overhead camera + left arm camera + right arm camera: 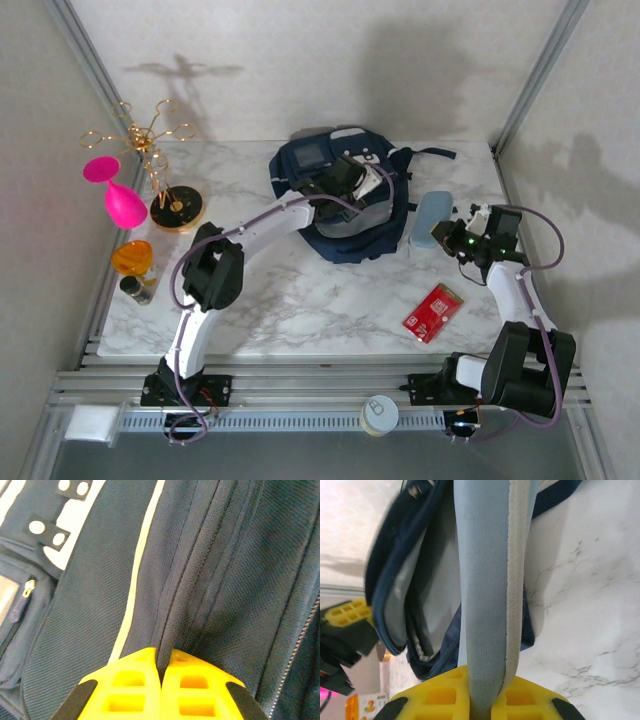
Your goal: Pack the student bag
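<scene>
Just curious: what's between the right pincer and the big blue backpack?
A light blue pouch, gripped by the right pincer, fills the gap toward the student bag, seen in the top external view.

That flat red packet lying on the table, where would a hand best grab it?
Across its shorter width, straight down from above. The red packet lies flat on the marble table, turned diagonally, so only its long edges offer a pinch; the hand would likely turn to match. The right hand is nearest, but is shut on a pale blue case.

student bag (225,555) matt woven cloth; table (300,290) glossy marble-look; pouch (485,580) smooth fabric
</scene>
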Robot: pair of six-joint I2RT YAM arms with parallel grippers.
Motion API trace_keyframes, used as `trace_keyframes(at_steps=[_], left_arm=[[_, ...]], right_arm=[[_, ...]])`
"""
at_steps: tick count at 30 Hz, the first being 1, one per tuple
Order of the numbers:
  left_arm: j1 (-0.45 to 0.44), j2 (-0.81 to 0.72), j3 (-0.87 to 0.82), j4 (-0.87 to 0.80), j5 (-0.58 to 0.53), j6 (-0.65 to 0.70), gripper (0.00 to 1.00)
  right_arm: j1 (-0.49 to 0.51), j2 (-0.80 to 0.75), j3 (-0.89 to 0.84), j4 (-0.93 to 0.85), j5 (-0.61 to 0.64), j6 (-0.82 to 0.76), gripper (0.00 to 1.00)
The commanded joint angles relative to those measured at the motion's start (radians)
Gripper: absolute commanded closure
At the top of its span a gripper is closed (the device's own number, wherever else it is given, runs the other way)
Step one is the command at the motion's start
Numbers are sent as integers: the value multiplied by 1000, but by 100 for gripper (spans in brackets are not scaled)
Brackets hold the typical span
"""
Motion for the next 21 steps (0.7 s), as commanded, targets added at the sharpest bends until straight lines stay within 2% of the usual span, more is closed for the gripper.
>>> trace_keyframes(at_steps=[1, 6, 13, 16, 17, 18, 21], left_arm=[[8, -129, 47, -18, -20, -246, 100], [-28, -198, 17, -37, -51, -500, 100], [-123, -285, -77, 26, -107, -759, 100], [-145, -340, -132, 87, -125, -835, 100], [-147, -360, -141, 113, -137, -854, 100], [-145, -374, -143, 138, -145, -866, 100], [-139, -384, -137, 185, -227, -858, 100]], right_arm=[[73, 23, 25, 38, -70, 48, 100], [204, 102, 4, 279, -81, 251, 100], [340, 380, 138, 560, 37, 433, 99], [418, 493, 233, 592, 157, 446, 96], [443, 530, 255, 627, 185, 451, 94], [461, 558, 270, 646, 209, 459, 88], [491, 586, 214, 791, 228, 512, 63]])
